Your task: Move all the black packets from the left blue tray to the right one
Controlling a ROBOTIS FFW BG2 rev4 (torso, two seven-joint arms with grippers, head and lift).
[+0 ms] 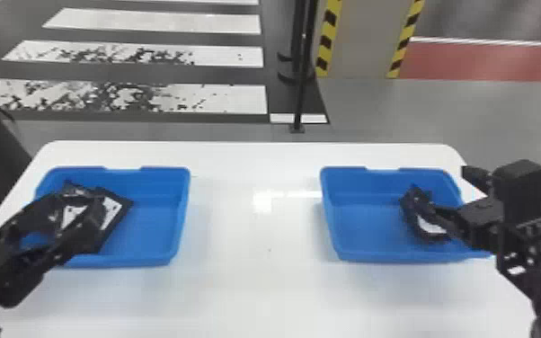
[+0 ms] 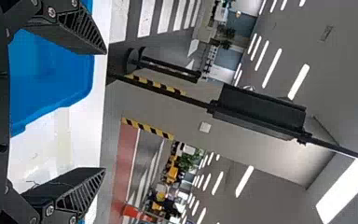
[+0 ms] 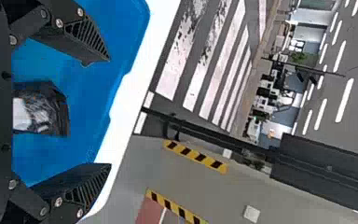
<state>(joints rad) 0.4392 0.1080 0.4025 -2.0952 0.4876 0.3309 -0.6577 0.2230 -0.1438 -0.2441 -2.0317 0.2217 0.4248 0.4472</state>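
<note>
Gleaming crinkled packet in tray

Bright; glare on white tabletop

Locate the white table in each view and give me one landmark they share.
Head view: white table under the left blue tray and right blue tray.
Left wrist view: white table beside and beyond the left blue tray.
Right wrist view: white table, a strip beyond the right blue tray.
Shared landmark: the pillar with striped edges.
</note>
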